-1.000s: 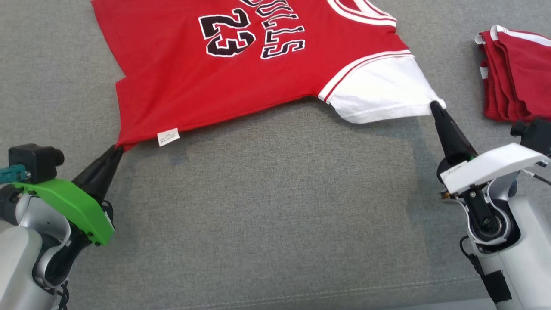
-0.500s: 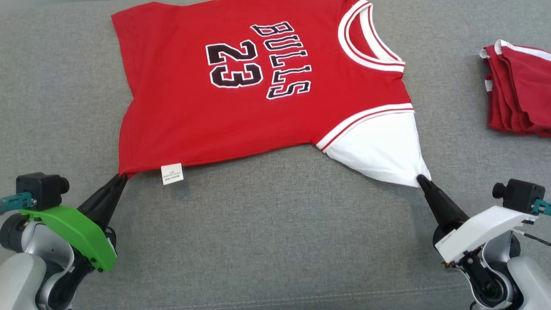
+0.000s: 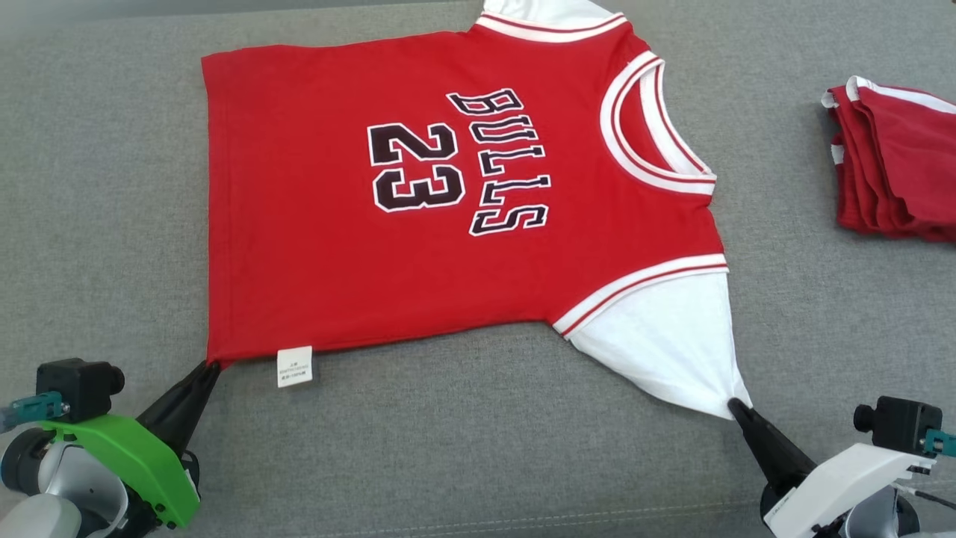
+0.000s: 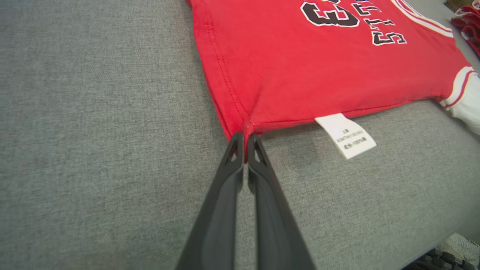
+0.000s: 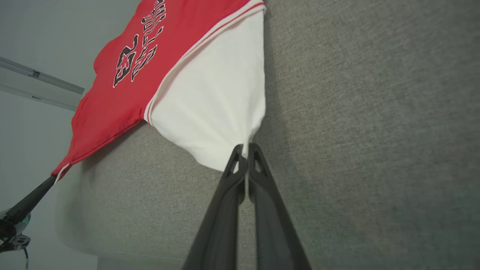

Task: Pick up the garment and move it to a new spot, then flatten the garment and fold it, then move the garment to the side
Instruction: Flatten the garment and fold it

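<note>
The jersey [image 3: 448,246] lay spread on the couch [image 3: 463,456], long axis crosswise, just beyond the left gripper [image 3: 211,368], jaws clenched on its hem corner, and the right gripper [image 3: 736,406], clenched on its sleeve tip.

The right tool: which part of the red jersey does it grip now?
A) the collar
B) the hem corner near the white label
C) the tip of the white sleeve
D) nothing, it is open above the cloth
C: in the right wrist view the right tool is shut on the tip of the white sleeve of the jersey, and the cloth is drawn to a point there.
</note>
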Motion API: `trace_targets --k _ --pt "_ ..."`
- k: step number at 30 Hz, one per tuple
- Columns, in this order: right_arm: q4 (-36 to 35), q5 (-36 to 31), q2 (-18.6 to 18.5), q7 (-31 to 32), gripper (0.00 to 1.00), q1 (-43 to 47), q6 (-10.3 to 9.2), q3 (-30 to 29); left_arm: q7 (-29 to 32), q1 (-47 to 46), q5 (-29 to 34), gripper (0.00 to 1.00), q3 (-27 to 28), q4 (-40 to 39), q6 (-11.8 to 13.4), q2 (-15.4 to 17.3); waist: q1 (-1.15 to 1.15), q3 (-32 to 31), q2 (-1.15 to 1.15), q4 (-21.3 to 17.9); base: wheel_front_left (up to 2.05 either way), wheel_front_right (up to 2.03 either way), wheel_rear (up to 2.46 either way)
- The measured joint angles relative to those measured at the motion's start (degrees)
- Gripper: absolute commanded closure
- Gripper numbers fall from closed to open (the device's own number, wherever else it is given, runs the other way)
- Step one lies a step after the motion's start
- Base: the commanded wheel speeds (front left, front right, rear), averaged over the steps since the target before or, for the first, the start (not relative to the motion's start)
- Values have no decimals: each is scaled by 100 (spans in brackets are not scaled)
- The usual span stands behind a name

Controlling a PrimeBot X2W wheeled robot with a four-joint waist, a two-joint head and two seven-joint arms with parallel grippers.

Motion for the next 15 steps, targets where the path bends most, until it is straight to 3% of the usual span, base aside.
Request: trace_targets --k 15 --pt "-525 0 -65 235 100 630 -53 326 -111 344 13 100 158 -3 77 120 0 -47 0 60 0 0 0"
